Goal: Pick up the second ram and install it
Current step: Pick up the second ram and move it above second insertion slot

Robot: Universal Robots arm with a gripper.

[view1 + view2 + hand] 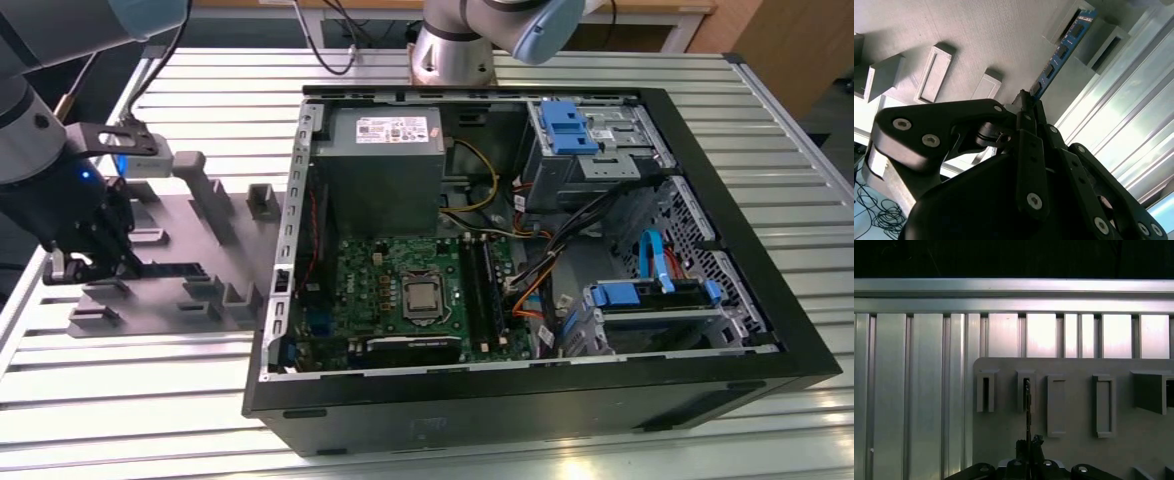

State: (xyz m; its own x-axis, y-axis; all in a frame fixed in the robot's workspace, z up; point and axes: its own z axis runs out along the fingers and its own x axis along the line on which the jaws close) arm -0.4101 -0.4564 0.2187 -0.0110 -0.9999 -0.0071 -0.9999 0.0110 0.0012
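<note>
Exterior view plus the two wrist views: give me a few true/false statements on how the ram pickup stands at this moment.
1. The gripper is closed on the second ram. True, as the second wrist view shows.
2. The second ram is seated on the motherboard. False: it is at the grey fixture, its far end in a slotted block.
3. The computer case lies open, its inside exposed. True.
4. The grey fixture sits inside the computer case. False: it lies on the slatted table, beside the case on the exterior view's left.
</note>
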